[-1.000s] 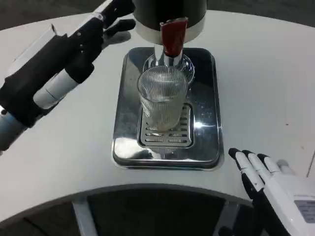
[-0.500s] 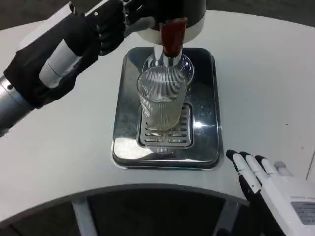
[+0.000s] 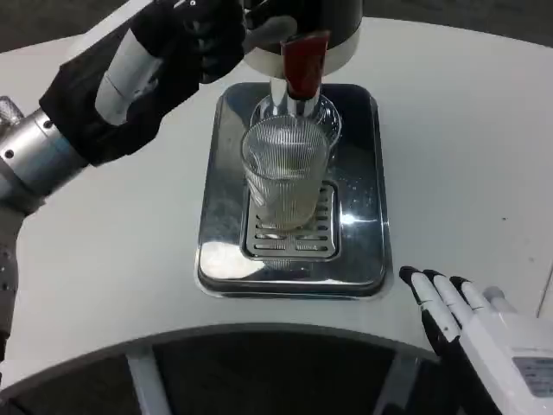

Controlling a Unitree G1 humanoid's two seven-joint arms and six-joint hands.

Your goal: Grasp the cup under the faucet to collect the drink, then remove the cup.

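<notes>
A clear ribbed cup stands upright on the grate of a shiny metal drip tray, directly under the faucet with its red lever. A pale drink fills the lower part of the cup. My left hand is raised at the top of the picture, against the left side of the dispenser's dark body, beside the red lever; I cannot tell whether it grips anything. My right hand is held above the table's near right edge with fingers stretched out, holding nothing.
The white round table spreads to either side of the tray. Its front edge curves just below the tray, with dark floor beyond. My left forearm slants across the table's left half.
My left arm has swung up and to the right, bringing the hand from beside the tray's far left corner to the dispenser's side. The cup and right hand have stayed put.
</notes>
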